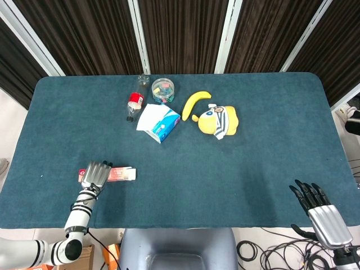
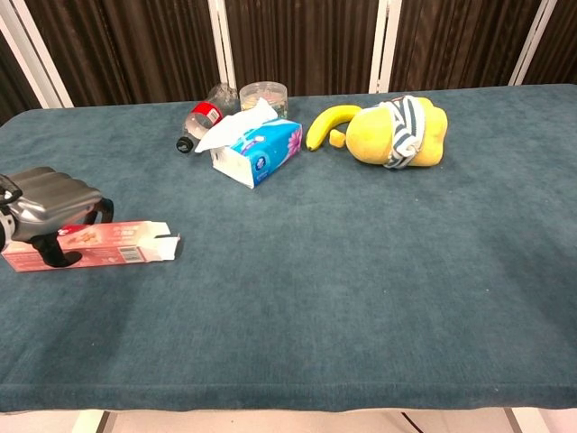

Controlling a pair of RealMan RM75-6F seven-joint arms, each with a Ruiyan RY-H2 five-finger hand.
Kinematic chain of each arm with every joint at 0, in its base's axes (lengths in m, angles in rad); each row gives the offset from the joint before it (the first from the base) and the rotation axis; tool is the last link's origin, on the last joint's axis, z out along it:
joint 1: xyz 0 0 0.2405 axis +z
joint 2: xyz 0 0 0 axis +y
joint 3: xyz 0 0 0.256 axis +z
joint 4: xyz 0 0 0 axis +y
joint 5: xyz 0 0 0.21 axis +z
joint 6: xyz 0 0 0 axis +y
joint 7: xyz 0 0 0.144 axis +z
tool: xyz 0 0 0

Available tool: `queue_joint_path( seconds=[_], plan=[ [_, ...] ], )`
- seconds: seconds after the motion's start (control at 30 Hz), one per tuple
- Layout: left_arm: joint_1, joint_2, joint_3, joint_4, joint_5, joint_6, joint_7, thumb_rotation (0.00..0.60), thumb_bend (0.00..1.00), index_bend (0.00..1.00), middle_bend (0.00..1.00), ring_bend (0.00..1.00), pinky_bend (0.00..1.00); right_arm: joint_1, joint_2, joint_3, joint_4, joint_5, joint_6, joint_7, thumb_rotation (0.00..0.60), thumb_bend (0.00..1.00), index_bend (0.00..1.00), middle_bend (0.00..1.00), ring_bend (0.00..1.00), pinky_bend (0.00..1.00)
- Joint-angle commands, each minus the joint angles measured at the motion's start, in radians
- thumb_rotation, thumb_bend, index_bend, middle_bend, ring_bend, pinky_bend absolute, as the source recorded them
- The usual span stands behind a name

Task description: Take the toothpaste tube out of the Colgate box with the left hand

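Note:
The red and white Colgate box (image 1: 122, 174) lies flat near the table's front left, its right end flap open (image 2: 168, 245). My left hand (image 1: 96, 174) sits over the box's left part. In the chest view the left hand (image 2: 50, 206) wraps it, thumb on the near side and fingers curled over the far side, so it holds the box (image 2: 117, 245). No toothpaste tube shows; the inside of the box is hidden. My right hand (image 1: 319, 210) hangs off the table's front right corner, fingers spread, holding nothing.
At the back middle stand a blue tissue box (image 1: 159, 122), a lying bottle with a red label (image 1: 133, 104), a clear jar (image 1: 163, 89), a banana (image 1: 195, 103) and a yellow plush toy (image 1: 219, 121). The blue table cloth (image 1: 236, 174) stretches wide between the hands.

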Motion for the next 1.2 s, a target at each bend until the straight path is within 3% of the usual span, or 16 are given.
queue_joint_path(
  seconds=[0.03, 0.23, 0.5, 0.73, 1.2],
  plan=[
    [0.000, 0.031, 0.002, -0.051, 0.017, 0.040, 0.031, 0.600, 0.41, 0.49, 0.54, 0.90, 0.95, 0.000, 0.001, -0.001, 0.000, 0.000, 0.000, 0.001, 0.600, 0.09, 0.01, 0.00, 0.05, 0.07],
    [-0.015, 0.102, 0.024, -0.191, 0.024, 0.183, 0.209, 0.600, 0.42, 0.51, 0.57, 0.91, 0.95, -0.002, 0.001, -0.002, 0.001, -0.003, 0.004, 0.000, 0.600, 0.10, 0.01, 0.00, 0.05, 0.07],
    [-0.034, 0.100, 0.039, -0.280, -0.017, 0.412, 0.504, 0.600, 0.43, 0.52, 0.58, 0.91, 0.95, -0.001, -0.001, -0.003, -0.001, -0.002, 0.000, -0.006, 0.600, 0.09, 0.02, 0.00, 0.05, 0.07],
    [-0.043, 0.089, 0.068, -0.273, -0.004, 0.454, 0.613, 0.600, 0.43, 0.52, 0.58, 0.91, 0.95, 0.001, -0.001, -0.002, -0.003, 0.003, -0.008, -0.012, 0.600, 0.09, 0.01, 0.00, 0.05, 0.07],
    [-0.043, 0.084, 0.115, -0.307, 0.092, 0.476, 0.684, 0.600, 0.43, 0.50, 0.56, 0.91, 0.95, -0.001, 0.000, -0.003, -0.003, 0.001, -0.004, -0.010, 0.600, 0.10, 0.01, 0.00, 0.05, 0.07]
  ],
)
